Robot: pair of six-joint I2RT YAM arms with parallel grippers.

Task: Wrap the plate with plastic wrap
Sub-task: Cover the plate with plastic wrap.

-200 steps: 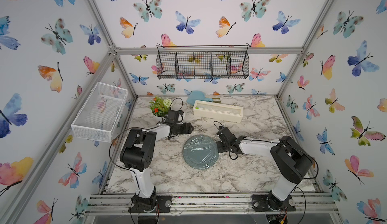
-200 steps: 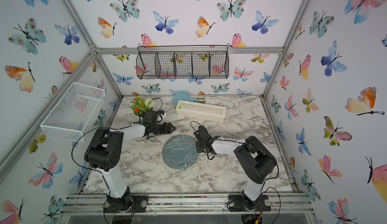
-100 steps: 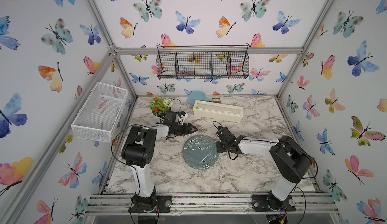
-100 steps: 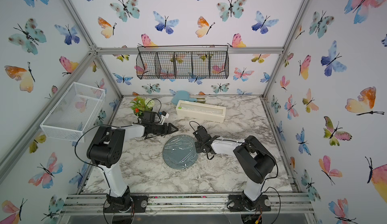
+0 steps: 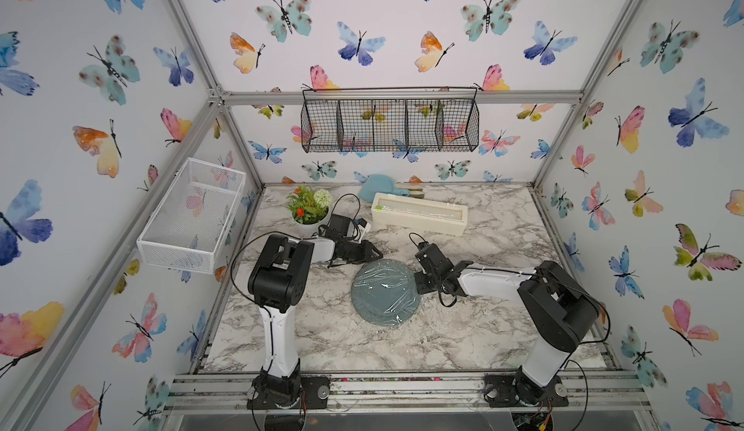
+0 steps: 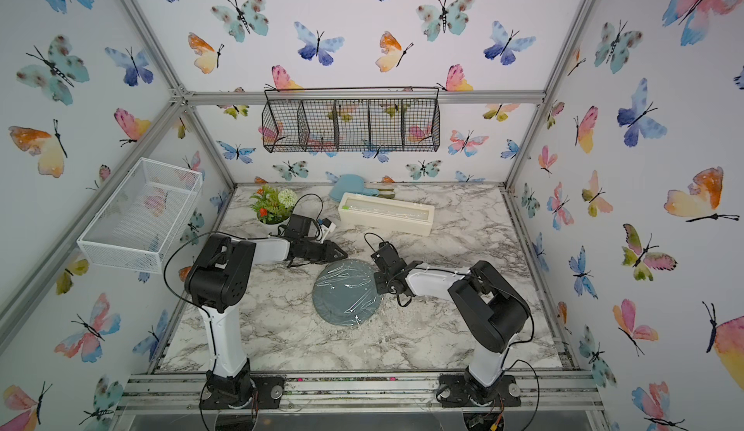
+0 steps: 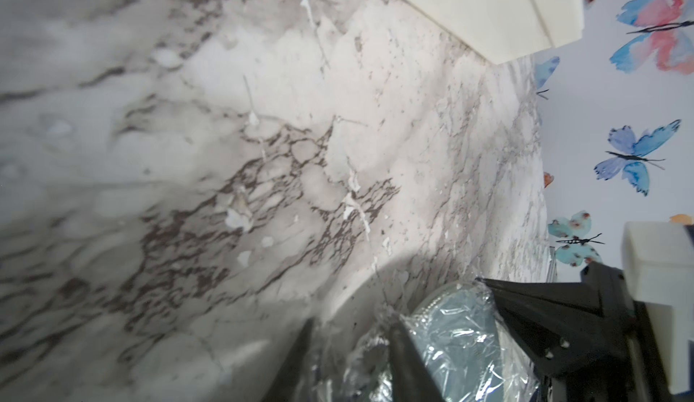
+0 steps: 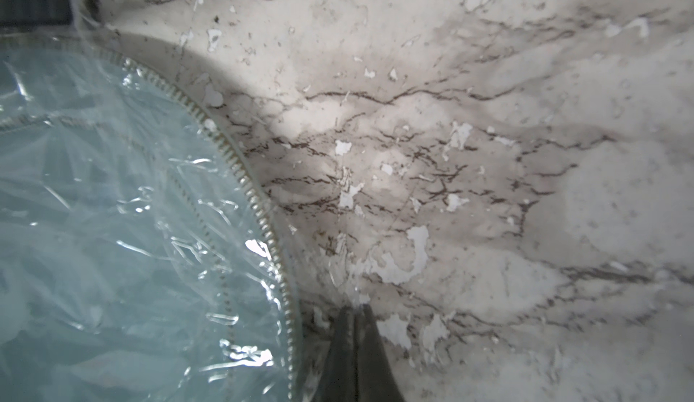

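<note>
The grey-blue plate point(image 5: 382, 294) point(image 6: 344, 294) lies mid-table under wrinkled plastic wrap point(image 5: 388, 284) point(image 8: 131, 201). My left gripper point(image 5: 377, 254) point(image 6: 343, 254) lies low at the plate's far left rim. In the left wrist view its jaws point(image 7: 351, 327) stand narrowly apart, with bunched film between them beside the plate point(image 7: 462, 317). My right gripper point(image 5: 418, 279) point(image 6: 376, 282) is at the plate's right edge. Its fingers point(image 8: 355, 312) are pressed together on a strand of film just off the beaded rim point(image 8: 259, 208). The cream wrap box point(image 5: 418, 213) point(image 6: 386, 212) sits behind.
A potted plant point(image 5: 308, 207) stands at the back left, close behind the left arm. A light-blue paddle dish point(image 5: 376, 187) leans at the back wall. A white mesh basket point(image 5: 193, 215) hangs on the left wall, a black wire basket point(image 5: 390, 125) on the back wall.
My left gripper has moved right to the plate's far left rim and its jaws have narrowed around the film. The right gripper has stayed put, shut.
</note>
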